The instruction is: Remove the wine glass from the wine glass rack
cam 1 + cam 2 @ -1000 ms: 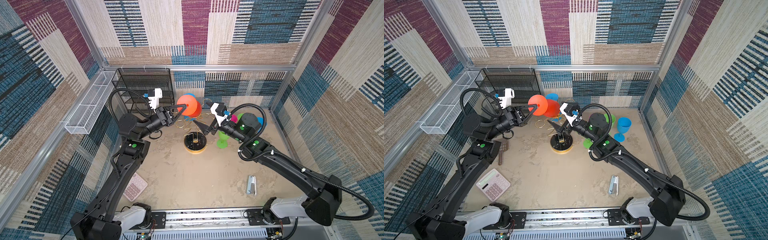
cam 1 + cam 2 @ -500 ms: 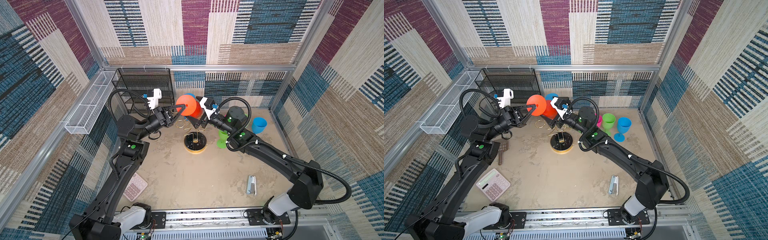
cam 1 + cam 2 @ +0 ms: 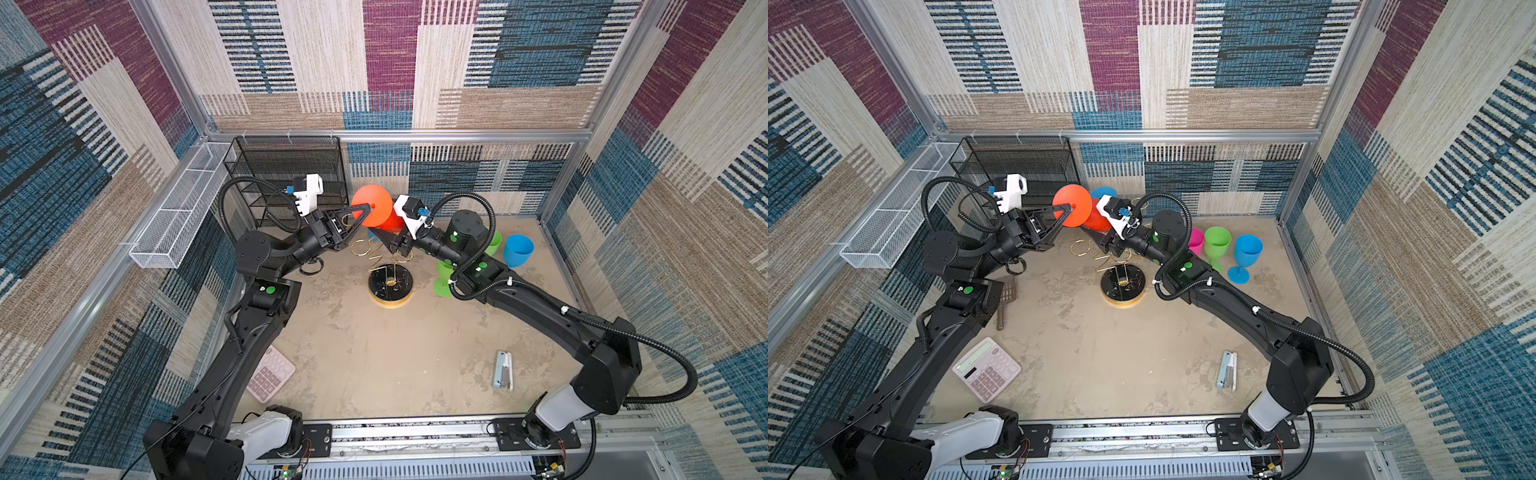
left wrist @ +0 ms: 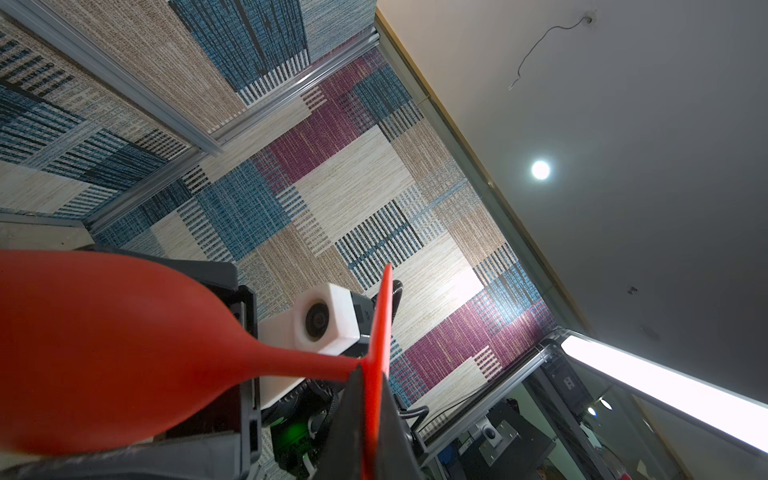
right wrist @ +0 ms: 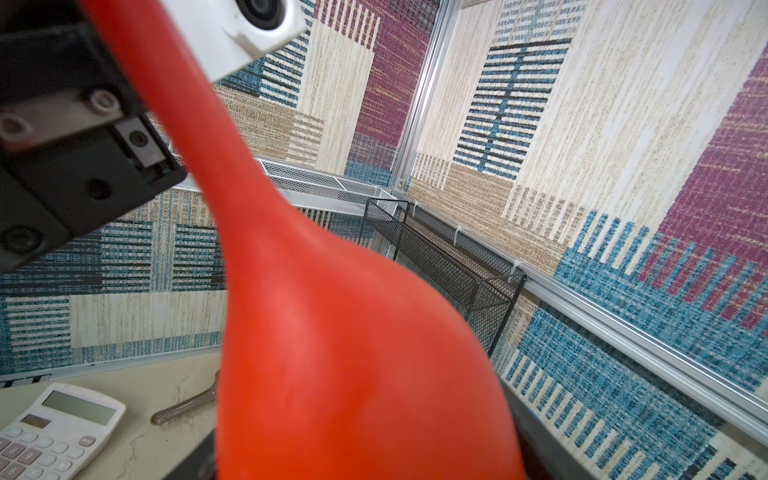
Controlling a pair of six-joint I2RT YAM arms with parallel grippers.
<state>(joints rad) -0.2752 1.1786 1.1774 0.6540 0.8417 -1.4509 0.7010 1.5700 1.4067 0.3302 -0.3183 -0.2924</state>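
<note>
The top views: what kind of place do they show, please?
Probably a robot test cell, not a home: carpet-clad walls on an aluminium frame enclose the table, and two robot arms stand on a mounting rail.

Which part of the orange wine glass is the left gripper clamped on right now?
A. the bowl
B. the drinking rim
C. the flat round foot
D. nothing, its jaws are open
C: in the left wrist view the left gripper is shut on the thin foot disc of the orange wine glass, right where the stem meets it.
</note>
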